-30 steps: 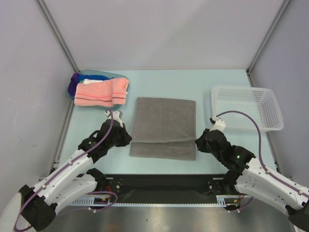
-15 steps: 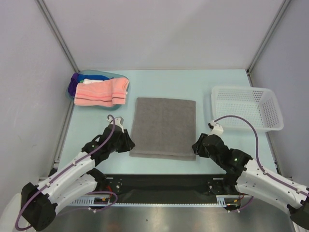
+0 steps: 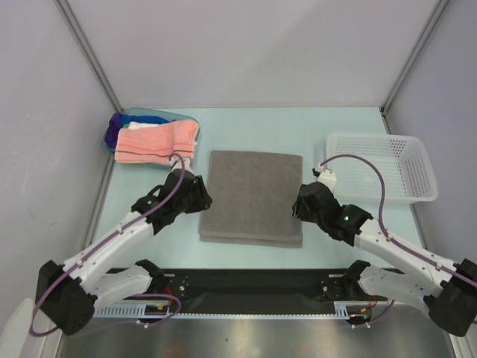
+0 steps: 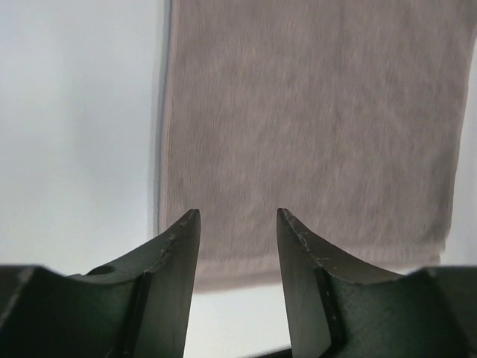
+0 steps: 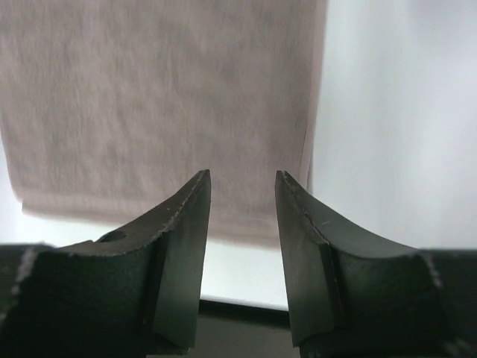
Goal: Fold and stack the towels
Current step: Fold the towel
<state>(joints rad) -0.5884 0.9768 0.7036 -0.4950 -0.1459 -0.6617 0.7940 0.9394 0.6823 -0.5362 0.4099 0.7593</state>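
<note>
step: looks like one fold on the grey towel is done, with a doubled edge showing along its near side. I'd guess another fold is coming before it goes on a stack.

towel spot: it's lying flat mid-surface, between the two arms.

left fingers: sitting apart with a clear gap, gripping nothing, hanging over the towel's near left corner.

right fingers: also parted and empty, hovering over the near right corner.

next move: probably calls for both sets of fingers pinching an edge again and carrying it across evenly, so the layers aren't skewing.

other towels: a pink towel is lying folded on the blue tub at the far left, with purple and white cloth peeking out behind.

basket: white mesh, far right, looking empty.

surface: pale blue-green, smooth.

room: plain grey walls boxing it in, metal posts in the corners.
</note>
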